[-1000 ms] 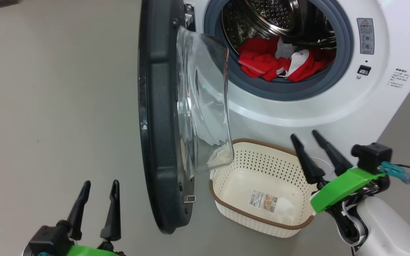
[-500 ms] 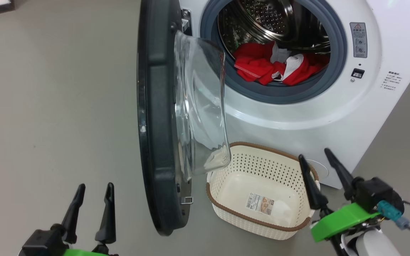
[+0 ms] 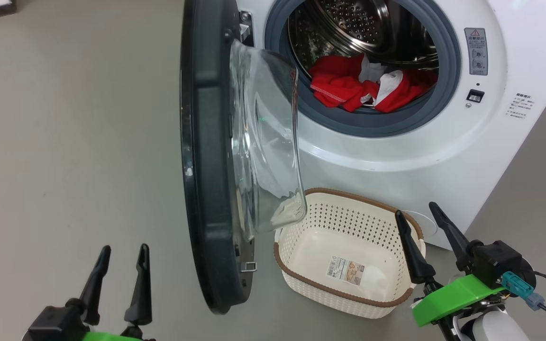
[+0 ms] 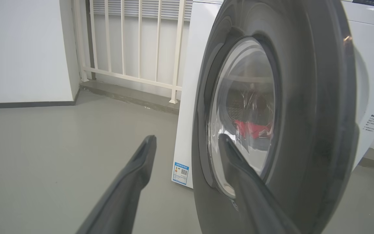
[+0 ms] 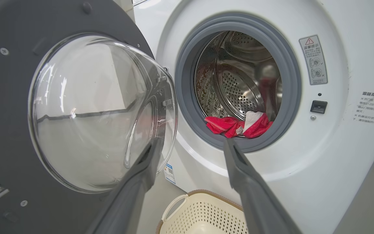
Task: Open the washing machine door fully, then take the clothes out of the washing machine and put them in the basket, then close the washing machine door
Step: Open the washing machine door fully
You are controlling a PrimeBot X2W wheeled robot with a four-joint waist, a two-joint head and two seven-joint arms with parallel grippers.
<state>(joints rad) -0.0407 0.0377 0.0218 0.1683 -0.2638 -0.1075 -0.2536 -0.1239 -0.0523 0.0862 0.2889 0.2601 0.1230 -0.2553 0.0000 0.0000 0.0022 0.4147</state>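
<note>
The right hand (image 3: 414, 209), spread and empty, is now sitting at lower right beside the basket (image 3: 325, 293); the left hand (image 3: 126, 246) is staying spread. The clothes (image 3: 337, 87) are lying inside the washing machine (image 3: 396, 156), upper centre.

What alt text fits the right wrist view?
Red clothes lie at the front of the steel drum of the washing machine, whose door stands open at left. The cream basket sits below; the right gripper is open in the foreground.

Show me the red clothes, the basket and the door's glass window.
red clothes (image 3: 337, 90): head view, on the front red fold.
basket (image 3: 349, 215): head view, on the far perforated wall.
door's glass window (image 5: 93, 113): right wrist view, on the middle of the bulge.
</note>
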